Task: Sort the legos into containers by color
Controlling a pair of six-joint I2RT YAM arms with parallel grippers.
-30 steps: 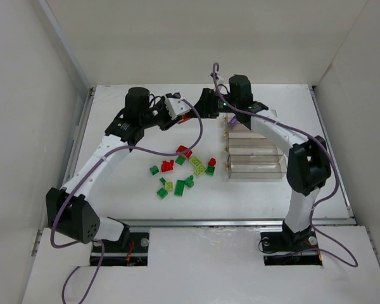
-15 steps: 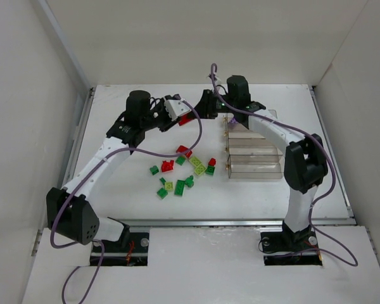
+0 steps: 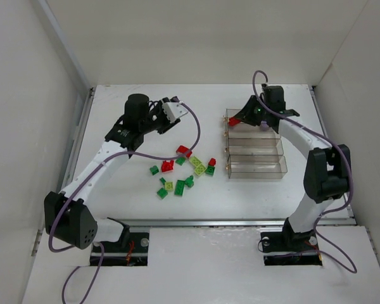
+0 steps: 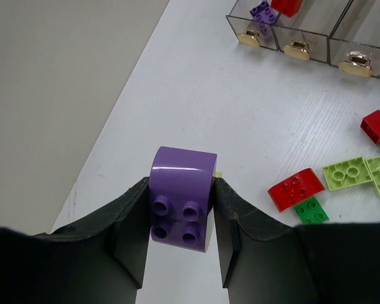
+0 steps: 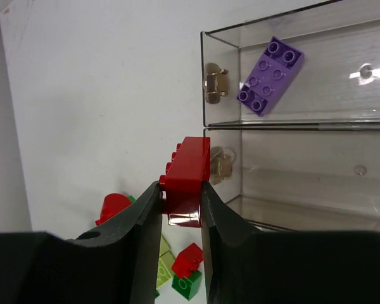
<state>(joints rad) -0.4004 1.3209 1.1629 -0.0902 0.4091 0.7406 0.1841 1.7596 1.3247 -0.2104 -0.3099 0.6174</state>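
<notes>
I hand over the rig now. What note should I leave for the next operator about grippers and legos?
Left gripper: shut on a purple brick, above the table, away from the containers.
Right gripper: shut on a red brick, at the containers' knob end.
Done: one long purple brick lies in the far bin.
Left to do: bin both held bricks, then sort the loose legos, red, yellow-green and dark green.
</notes>
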